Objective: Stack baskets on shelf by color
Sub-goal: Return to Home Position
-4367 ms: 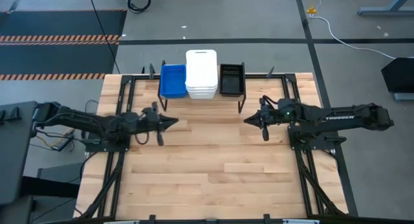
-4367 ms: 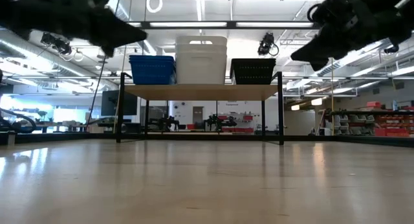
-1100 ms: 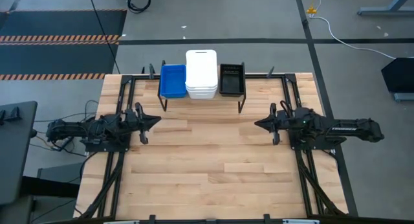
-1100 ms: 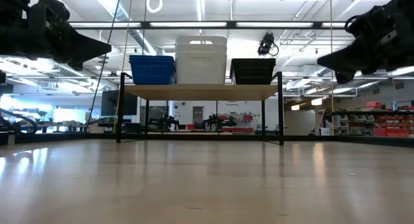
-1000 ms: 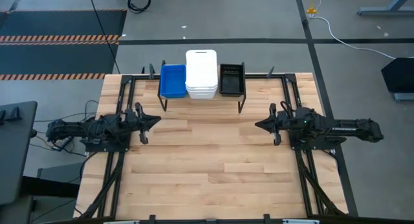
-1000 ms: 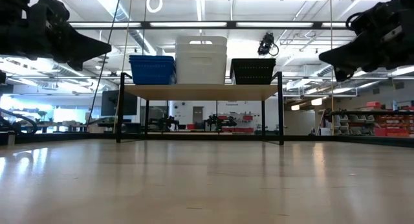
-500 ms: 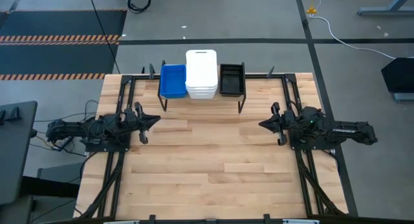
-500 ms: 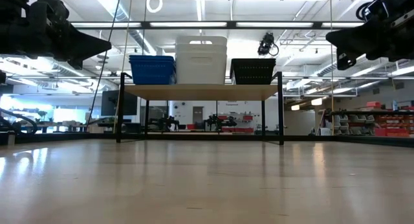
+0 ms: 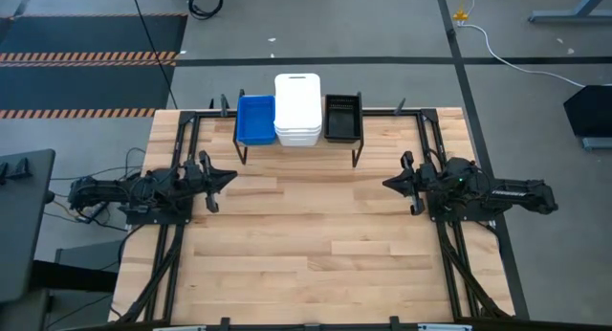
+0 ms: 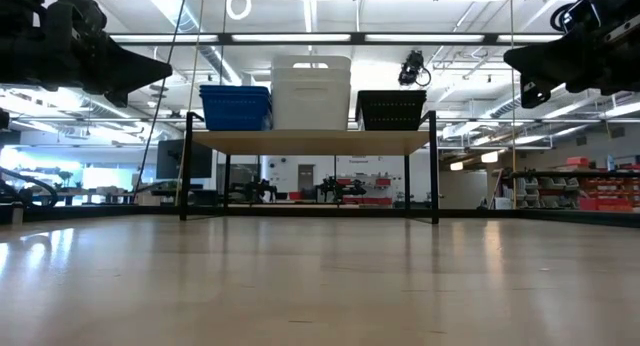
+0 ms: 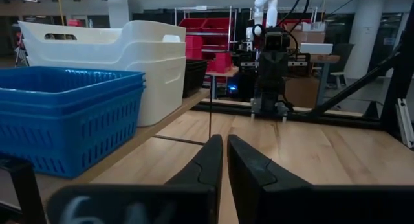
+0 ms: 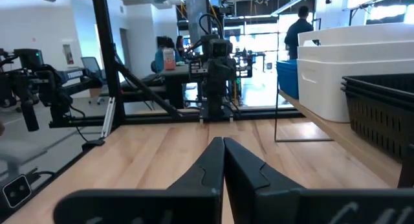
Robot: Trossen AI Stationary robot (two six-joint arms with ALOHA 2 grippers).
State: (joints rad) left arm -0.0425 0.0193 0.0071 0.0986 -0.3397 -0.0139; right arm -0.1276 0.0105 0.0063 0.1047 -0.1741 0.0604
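low view: places the shelf (image 10: pixel 310 141) square across the far side of the table (image 10: pixel 320 286), plank top level on thin black legs. bears three nested stacks in one row on the plank: blue baskets (image 10: pixel 236 106) at the shelf's left-arm end, white baskets (image 10: pixel 311 91) at the shelf's middle, black baskets (image 10: pixel 391 109) at the shelf's right-arm end. one colour per stack. white stack: tallest. blue and black stacks: close to equal height. neighbouring stacks: close side by side; contact not resolvable.

high view: confirms the same order along the shelf. puts the white stack about in line at the front with both neighbours.

left gripper (image 9: pixel 229 176): in front of the shelf and out beyond its left-arm end, well apart from the blue baskets, pointing toward the right arm. raised clear of the table, about level with the baskets on the shelf. jaws: clenched to a hairline slit, nothing between.

right gripper (image 9: pixel 386 185): in front of the shelf and out beyond its right-arm end, well apart from the black baskets, pointing toward the left arm. raised to a similar level. jaws: pressed together, nothing held.

right wrist view: person (image 12: pixel 299 31) standing in the room beyond the shelf.
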